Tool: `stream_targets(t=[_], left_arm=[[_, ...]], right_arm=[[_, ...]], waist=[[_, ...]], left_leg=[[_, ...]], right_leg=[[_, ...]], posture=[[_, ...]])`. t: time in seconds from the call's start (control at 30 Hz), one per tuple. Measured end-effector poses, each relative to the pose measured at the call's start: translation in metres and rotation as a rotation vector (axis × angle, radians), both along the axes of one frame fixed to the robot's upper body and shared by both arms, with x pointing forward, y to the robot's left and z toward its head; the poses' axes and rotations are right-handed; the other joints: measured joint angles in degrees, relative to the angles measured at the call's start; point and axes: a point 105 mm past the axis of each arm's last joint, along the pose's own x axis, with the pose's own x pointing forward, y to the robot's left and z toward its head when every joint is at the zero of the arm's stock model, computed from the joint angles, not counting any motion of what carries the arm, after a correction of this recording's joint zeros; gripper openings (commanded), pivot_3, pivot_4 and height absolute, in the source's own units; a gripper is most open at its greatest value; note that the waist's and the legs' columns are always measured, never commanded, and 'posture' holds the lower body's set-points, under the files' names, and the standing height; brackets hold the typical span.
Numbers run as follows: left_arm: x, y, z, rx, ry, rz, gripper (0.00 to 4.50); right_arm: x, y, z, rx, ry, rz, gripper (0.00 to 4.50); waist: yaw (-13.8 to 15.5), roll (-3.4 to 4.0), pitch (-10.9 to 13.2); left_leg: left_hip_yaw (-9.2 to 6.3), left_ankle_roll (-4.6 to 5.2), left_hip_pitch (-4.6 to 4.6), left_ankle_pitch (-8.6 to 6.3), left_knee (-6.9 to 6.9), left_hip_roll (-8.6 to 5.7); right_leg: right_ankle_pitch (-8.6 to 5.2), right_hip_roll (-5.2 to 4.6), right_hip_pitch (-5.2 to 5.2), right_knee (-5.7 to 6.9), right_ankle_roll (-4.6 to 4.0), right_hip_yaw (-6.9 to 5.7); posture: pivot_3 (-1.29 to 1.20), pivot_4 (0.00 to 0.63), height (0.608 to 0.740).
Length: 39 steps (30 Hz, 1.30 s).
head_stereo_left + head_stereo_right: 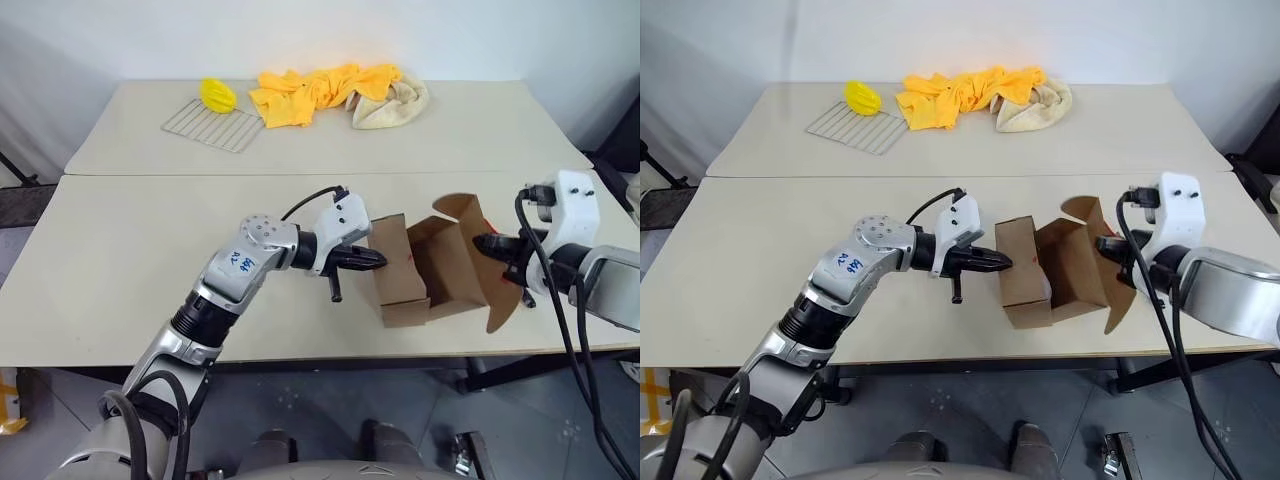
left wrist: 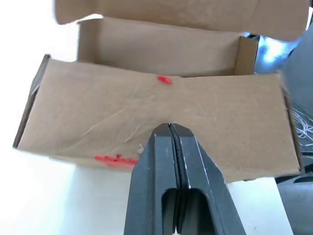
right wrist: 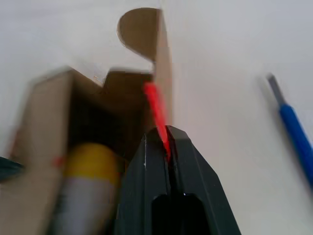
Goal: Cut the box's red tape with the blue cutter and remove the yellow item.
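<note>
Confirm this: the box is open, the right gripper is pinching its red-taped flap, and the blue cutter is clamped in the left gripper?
Not quite. The left gripper is shut on nothing, against the box. The right wrist view shows the blue cutter lying on the table. The right gripper does pinch the red-taped flap.

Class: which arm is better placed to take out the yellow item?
Probably right: the right gripper, shut on the box flap, faces the yellow item inside; the left gripper meets an outer wall.

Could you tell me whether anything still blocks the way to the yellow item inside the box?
Nothing visible does. The box is open with its flaps spread, and the yellow item lies exposed inside. The right gripper is shut on a flap edge bearing red tape.
</note>
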Motion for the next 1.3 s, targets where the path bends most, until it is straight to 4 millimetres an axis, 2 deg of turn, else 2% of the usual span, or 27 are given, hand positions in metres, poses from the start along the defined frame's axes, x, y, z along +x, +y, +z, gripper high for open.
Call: stream_targets(t=[0.17, 0.4, 0.43, 0.5, 0.53, 0.67, 0.93, 1.03, 1.17, 1.3], left_arm=[[0.002, 0.006, -0.004, 0.0, 0.011, 0.03, 0.0], [0.007, 0.018, -0.015, 0.044, 0.018, 0.081, 0.0], [0.01, 0.023, -0.026, 0.082, 0.04, 0.11, 0.0], [0.009, 0.031, -0.059, 0.144, 0.136, 0.157, 0.0], [0.008, 0.03, -0.062, 0.134, 0.147, 0.16, 0.0], [0.009, 0.023, -0.06, 0.133, 0.131, 0.147, 0.0], [0.013, 0.017, -0.06, 0.117, 0.129, 0.15, 0.0], [0.014, 0.015, -0.06, 0.118, 0.127, 0.149, 0.0], [0.015, 0.015, -0.06, 0.117, 0.123, 0.149, 0.0], [0.015, 0.016, -0.06, 0.12, 0.122, 0.151, 0.0]], right_arm=[[0.001, -0.015, -0.023, -0.044, 0.08, 0.008, 0.02], [0.005, -0.018, -0.046, -0.016, 0.141, 0.031, 0.02], [0.005, -0.017, -0.047, -0.006, 0.141, 0.042, 0.02], [0.006, -0.009, -0.05, 0.04, 0.138, 0.076, 0.02], [0.006, -0.008, -0.053, 0.057, 0.145, 0.076, 0.02], [0.006, -0.012, -0.064, 0.092, 0.16, 0.059, 0.02], [0.01, -0.013, -0.067, 0.089, 0.121, 0.079, 0.02], [0.013, -0.013, -0.068, 0.066, 0.094, 0.091, 0.59], [0.013, -0.009, -0.072, 0.059, 0.081, 0.125, 1.97], [0.013, -0.009, -0.06, 0.06, 0.031, 0.156, 3.32]], waist=[[0.09, 0.01, -0.01], [1.41, 0.02, -0.01], [1.56, 0.07, -0.03], [1.52, 0.1, -0.01], [1.68, 0.08, 0.01], [2.2, 0.16, -0.01], [2.29, 0.15, -0.01], [2.25, 0.16, -0.01], [2.26, 0.2, 0.02], [2.27, 0.2, 0.02]], left_leg=[[0.04, 0.01, 0.01, -0.01, 0.01, -0.02], [0.05, 0.04, -0.01, -0.02, 0.1, -0.06], [0.05, 0.05, -0.02, -0.03, 0.1, -0.08], [0.09, 0.11, -0.16, -0.06, 0.1, -0.15], [0.04, 0.11, -0.34, -0.06, 0.15, -0.14], [-0.08, 0.11, -0.58, -0.06, 0.24, -0.39], [-0.08, 0.11, -0.57, -0.06, 0.31, -0.42], [-0.08, 0.11, -0.57, -0.06, 0.3, -0.42], [-0.08, 0.11, -0.59, -0.06, 0.29, -0.43], [-0.08, 0.11, -0.6, -0.06, 0.3, -0.44]], right_leg=[[0.0, 0.0, 0.01, 0.0, 0.0, 0.01], [0.01, -0.06, 0.02, 0.0, -0.01, 0.03], [0.01, -0.07, 0.01, -0.01, -0.01, 0.04], [0.02, -0.06, -0.13, -0.02, 0.0, 0.05], [0.02, -0.06, -0.27, 0.0, 0.01, 0.02], [0.03, -0.09, -0.36, -0.05, 0.03, -0.13], [0.09, -0.1, -0.3, -0.1, 0.13, -0.12], [0.1, -0.1, -0.3, -0.09, 0.14, -0.12], [0.1, -0.1, -0.32, -0.09, 0.14, -0.11], [0.1, -0.1, -0.32, -0.09, 0.15, -0.12]], posture=[[0.0, 0.15, 0.74], [0.0, 0.15, 0.74], [0.0, 0.15, 0.74], [0.0, 0.15, 0.74], [0.0, 0.15, 0.74], [0.0, 0.15, 0.74], [0.0, 0.15, 0.74], [0.0, 0.15, 0.74], [0.0, 0.15, 0.74], [0.0, 0.15, 0.74]])
